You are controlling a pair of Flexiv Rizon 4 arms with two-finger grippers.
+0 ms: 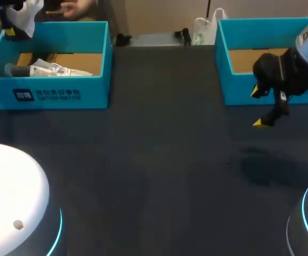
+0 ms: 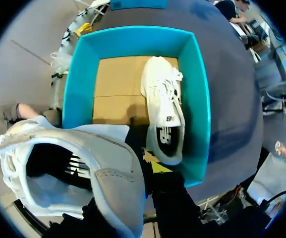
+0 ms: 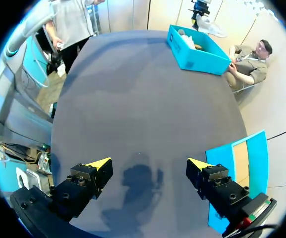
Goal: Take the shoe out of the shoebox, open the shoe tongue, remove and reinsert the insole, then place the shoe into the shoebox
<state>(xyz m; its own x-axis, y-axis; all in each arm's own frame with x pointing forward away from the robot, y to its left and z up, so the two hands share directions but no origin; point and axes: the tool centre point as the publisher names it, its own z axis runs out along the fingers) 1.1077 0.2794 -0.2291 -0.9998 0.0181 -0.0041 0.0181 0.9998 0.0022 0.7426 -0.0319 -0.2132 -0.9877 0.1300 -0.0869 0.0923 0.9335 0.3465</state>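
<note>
A white shoe (image 1: 52,69) lies in the teal shoebox (image 1: 57,93) at the far left of the table. In the left wrist view that shoe (image 2: 162,109) rests on its sole against the wall of the box (image 2: 198,99), beneath the gripper. My left gripper (image 1: 12,21) hangs over the box's far left corner, shut on a second white and grey shoe (image 1: 30,15). The held shoe (image 2: 108,168) is gripped at its collar, and it hides one finger of the left gripper (image 2: 150,171). My right gripper (image 1: 258,106) stands open and empty above the table (image 3: 147,163).
A second teal box (image 1: 239,93) with a cardboard floor stands at the far right, just behind my right gripper; its corner (image 3: 239,178) is beside that gripper. The dark table (image 1: 154,160) stretches between the boxes. A white plastic bag (image 1: 204,29) lies at the far edge.
</note>
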